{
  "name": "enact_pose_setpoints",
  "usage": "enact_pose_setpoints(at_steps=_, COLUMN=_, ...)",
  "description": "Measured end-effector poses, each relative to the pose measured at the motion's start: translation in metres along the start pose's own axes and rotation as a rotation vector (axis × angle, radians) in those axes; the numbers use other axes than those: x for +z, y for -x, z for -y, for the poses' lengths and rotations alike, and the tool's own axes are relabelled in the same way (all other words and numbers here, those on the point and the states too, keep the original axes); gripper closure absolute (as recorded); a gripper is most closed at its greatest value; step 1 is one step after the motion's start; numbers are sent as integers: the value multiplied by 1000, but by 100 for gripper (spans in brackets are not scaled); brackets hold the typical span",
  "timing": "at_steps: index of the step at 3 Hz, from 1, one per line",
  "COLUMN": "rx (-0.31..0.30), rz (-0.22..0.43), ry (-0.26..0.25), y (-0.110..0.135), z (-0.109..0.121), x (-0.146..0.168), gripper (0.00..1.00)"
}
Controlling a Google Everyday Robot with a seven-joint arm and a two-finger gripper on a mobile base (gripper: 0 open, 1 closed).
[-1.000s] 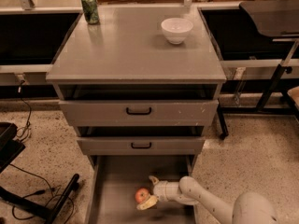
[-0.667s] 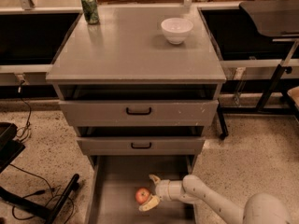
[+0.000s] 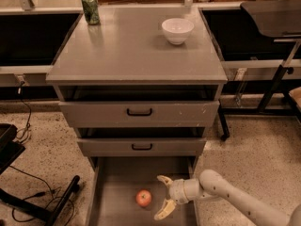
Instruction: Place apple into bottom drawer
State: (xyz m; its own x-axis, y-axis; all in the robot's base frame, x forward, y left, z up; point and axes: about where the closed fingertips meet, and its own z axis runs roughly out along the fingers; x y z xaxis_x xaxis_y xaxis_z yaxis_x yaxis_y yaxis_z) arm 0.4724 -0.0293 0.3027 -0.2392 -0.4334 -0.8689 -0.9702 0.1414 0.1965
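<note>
At the far left, a black stand [image 3: 59,202] and loose cables [image 3: 28,194] lie on a speckled floor [image 3: 42,154]. A grey cabinet [image 3: 66,108] fills the middle of the view, seen from above and in front. On its flat top surface [image 3: 131,51], a green drinks can [image 3: 90,8] stands upright at the back left corner.

Below the top, two drawers show grey fronts with black handles: the upper drawer [image 3: 94,114] and the middle drawer [image 3: 103,147]. Both are pulled out a little. Beneath them the bottom drawer [image 3: 115,185] is pulled well out, a shallow grey tray with a plain floor. The apple [image 3: 144,197], small and red-orange, rests on that floor near the middle of the tray.

Just to the right of the apple, raised above the same drawer, is the tool [image 3: 162,195]. Its two pale fingers [image 3: 163,179] are spread wide apart, pointing toward the apple, with a clear gap between them and the fruit. It grips nothing.

Further right on the top surface sits a white bowl [image 3: 177,30]. The pale robot arm [image 3: 225,192] reaches in from the lower right corner. A dark table [image 3: 275,15] stands at the far right.
</note>
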Motion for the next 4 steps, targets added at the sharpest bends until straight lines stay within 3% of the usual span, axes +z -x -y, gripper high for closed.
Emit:
enact_pose_setpoints(at_steps=2, rx=-72, rz=-377, ry=-58, y=24, z=-36, x=-43, gripper=0)
enact_pose_setpoints(at_steps=3, rx=-53, rz=-421, ry=-55, y=37, z=-57, x=-53, gripper=0)
enact_pose_setpoints(at_steps=4, rx=-53, rz=-422, ry=-55, y=37, z=-57, x=-53, gripper=0)
